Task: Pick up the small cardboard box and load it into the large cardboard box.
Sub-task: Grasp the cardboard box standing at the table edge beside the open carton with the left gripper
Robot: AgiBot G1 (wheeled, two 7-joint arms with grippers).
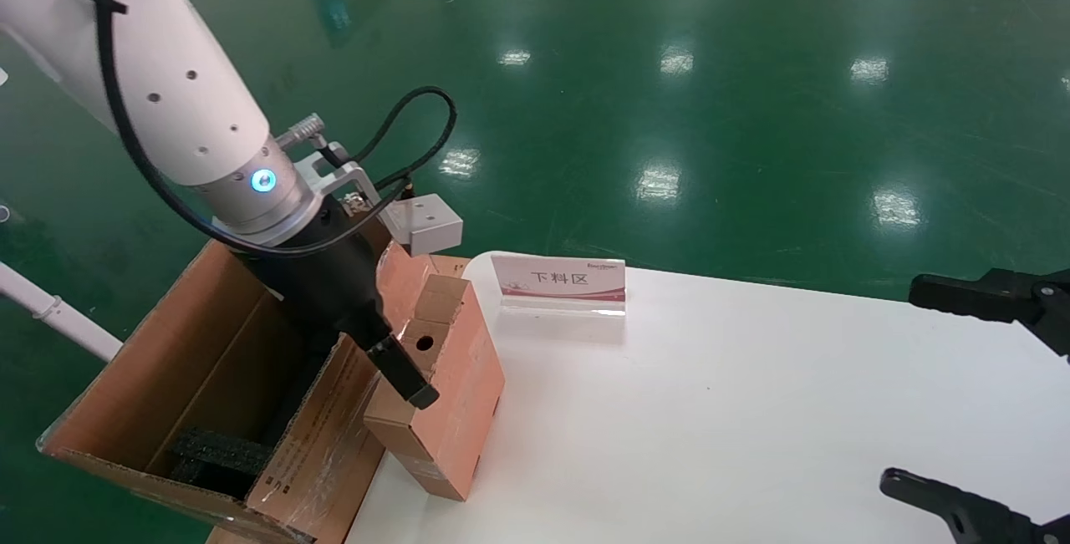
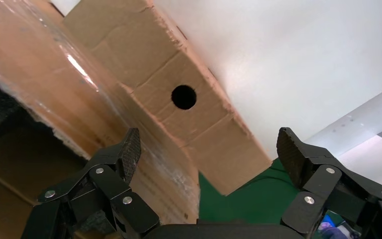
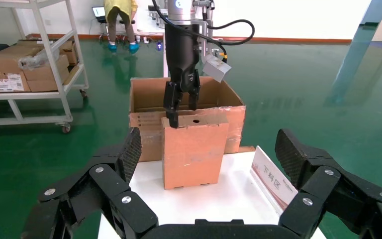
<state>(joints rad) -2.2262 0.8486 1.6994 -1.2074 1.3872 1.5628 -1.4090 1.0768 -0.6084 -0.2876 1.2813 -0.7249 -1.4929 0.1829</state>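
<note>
The small cardboard box (image 1: 447, 394) stands upright at the white counter (image 1: 710, 410) edge, leaning against the taped wall of the large cardboard box (image 1: 209, 377) (black foam inside). The left tool (image 2: 206, 149) is spread wide just above the small box's holed end face, gripping nothing. The right tool (image 3: 206, 149), likewise wide and empty, is parked well apart across bare counter near a sign (image 1: 560, 283).
</note>
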